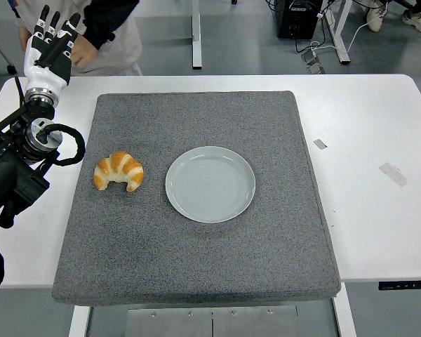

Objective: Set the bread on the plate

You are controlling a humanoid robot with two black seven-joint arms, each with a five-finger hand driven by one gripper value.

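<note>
A golden croissant (118,170) lies on the grey mat (196,260), left of centre. A pale grey round plate (210,184) sits in the middle of the mat, bare, a short gap to the croissant's right. My left hand (51,43) is raised at the far left above the table's back corner, fingers straight and spread, holding nothing. It is well behind and left of the croissant. My right arm is out of view.
The mat covers most of the white table (379,203). Two small pieces of tape (393,173) lie on the bare table to the right. A person (102,35) stands behind the table's back left edge, close to my raised hand.
</note>
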